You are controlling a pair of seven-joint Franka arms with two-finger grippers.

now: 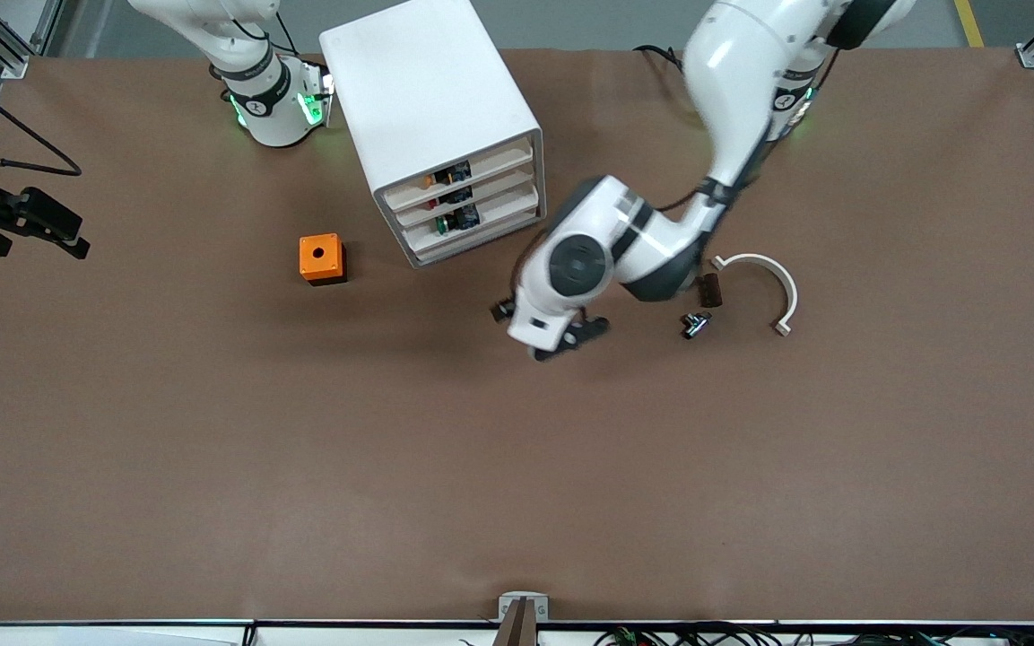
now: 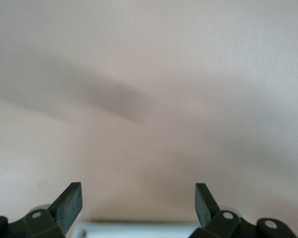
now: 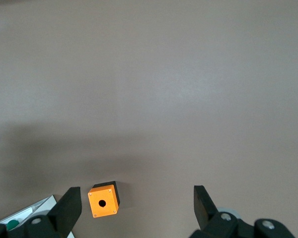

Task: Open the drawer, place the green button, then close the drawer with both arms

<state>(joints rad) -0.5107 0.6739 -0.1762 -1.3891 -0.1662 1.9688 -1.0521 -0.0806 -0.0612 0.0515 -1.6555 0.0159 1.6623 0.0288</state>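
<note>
Item: tall white cabinet [image 1: 427,99], standing near the desk edge that runs along the robots' bases, roughly midway between the two bases, its three stacked drawer fronts angled toward the left arm's end. Item: the drawer [image 1: 499,203], third counting down, sits flush with the other two fronts, shut; small coloured parts show through the front openings. Item: the button, green cap not made out with certainty anywhere in the views; a small black-and-pale part [image 1: 696,324] lies on the bare brown desk [image 1: 517,502] toward the left arm's end, and whether this is it cannot be told. Item: dark brown block [image 1: 710,290], just beside that part and partly covered by the left arm. Item: white curved half-ring [image 1: 766,280], close by, toward the left arm's end. Item: orange box [image 1: 322,258] with a round hole on top, beside the cabinet toward the right arm's end; also in the right wrist view [image 3: 104,200]. Item: left gripper [image 1: 570,336], well above bare desk nearer the front camera than the cabinet's drawer fronts; fingers spread wide, nothing between them [image 2: 139,198]. Item: right gripper [image 1: 43,235], raised over the desk edge at the right arm's end, waiting; fingers spread apart, empty [image 3: 137,198].
</note>
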